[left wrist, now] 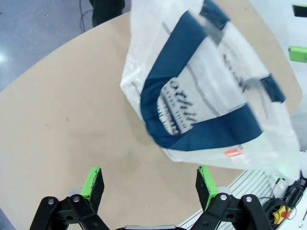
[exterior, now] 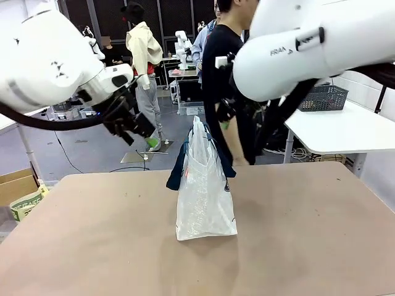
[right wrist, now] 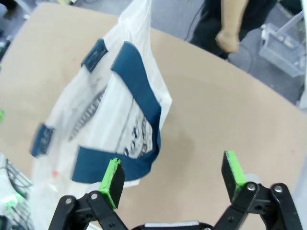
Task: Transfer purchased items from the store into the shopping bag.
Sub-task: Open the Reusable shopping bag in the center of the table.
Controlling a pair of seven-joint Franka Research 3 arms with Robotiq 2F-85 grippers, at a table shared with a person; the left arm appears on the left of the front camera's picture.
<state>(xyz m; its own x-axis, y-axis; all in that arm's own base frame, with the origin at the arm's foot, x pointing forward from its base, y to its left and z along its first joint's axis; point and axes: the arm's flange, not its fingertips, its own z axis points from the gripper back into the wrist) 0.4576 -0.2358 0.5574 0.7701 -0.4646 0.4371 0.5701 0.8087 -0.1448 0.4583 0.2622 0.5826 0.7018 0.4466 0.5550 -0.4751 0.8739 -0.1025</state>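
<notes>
The shopping bag [exterior: 203,197], translucent with navy handles and print, stands upright at the middle of the tan table [exterior: 92,240]. My left gripper [exterior: 141,131] hangs open in the air to the bag's upper left. In the left wrist view the left gripper [left wrist: 149,184] has nothing between its green pads, and the bag [left wrist: 216,96] lies ahead of them. My right gripper [exterior: 225,117] hovers open just above the bag's top right. In the right wrist view the right gripper [right wrist: 172,179] is likewise open, above the bag [right wrist: 110,110]. The purchased items are out of view.
A person in a black shirt [exterior: 222,61] stands at the far edge behind the bag, with a hand [right wrist: 226,42] near the table edge. A dark grey lattice basket [exterior: 324,97], seemingly the store, sits on a white side table [exterior: 345,132] at the back right. A cardboard box [exterior: 15,185] stands on the floor at left.
</notes>
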